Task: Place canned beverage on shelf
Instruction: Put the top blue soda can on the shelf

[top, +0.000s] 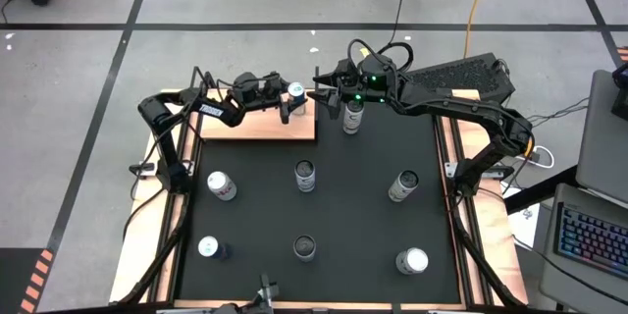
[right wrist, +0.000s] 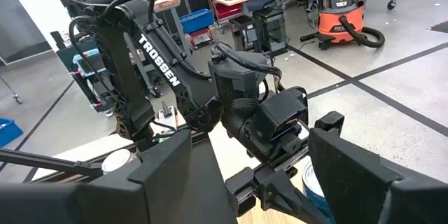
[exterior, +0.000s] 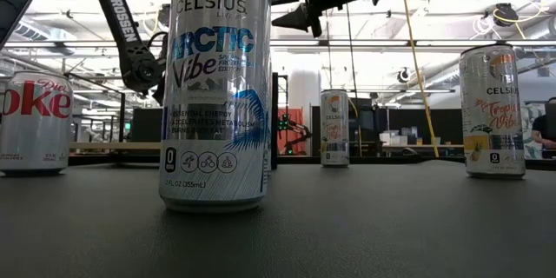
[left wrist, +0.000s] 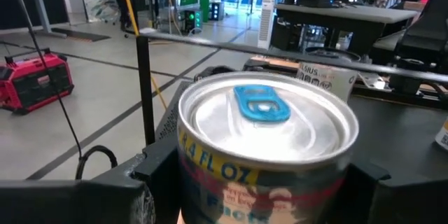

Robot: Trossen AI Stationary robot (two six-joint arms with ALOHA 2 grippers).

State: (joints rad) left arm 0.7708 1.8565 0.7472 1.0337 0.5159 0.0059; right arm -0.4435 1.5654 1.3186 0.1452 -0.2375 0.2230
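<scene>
A drink can with a blue pull-tab (left wrist: 266,122) stands upright between the fingers of my left gripper (top: 287,106), which is shut on it. In the high view this can (top: 295,90) sits over the far right corner of the shelf (top: 245,126), a light-wood board at the mat's far left. Whether its base rests on the board is hidden. My right gripper (top: 327,88) hangs open just to the right of it, higher up, fingers (right wrist: 168,175) apart with nothing between them. My left gripper pinches the can's side wall just under the top rim (left wrist: 203,155) between its two fingers (left wrist: 157,171), one on either side. The fingers come in level from the table's left. The can stays upright, lid up.
Another can (top: 351,118) stands on the black mat under my right wrist. Several more cans are spread over the mat (top: 305,175) (top: 403,184) (top: 222,186) (top: 412,261); a tall Celsius can (exterior: 217,87) stands close to the low camera. Thin black rods (left wrist: 145,84) rise at the shelf's corners.
</scene>
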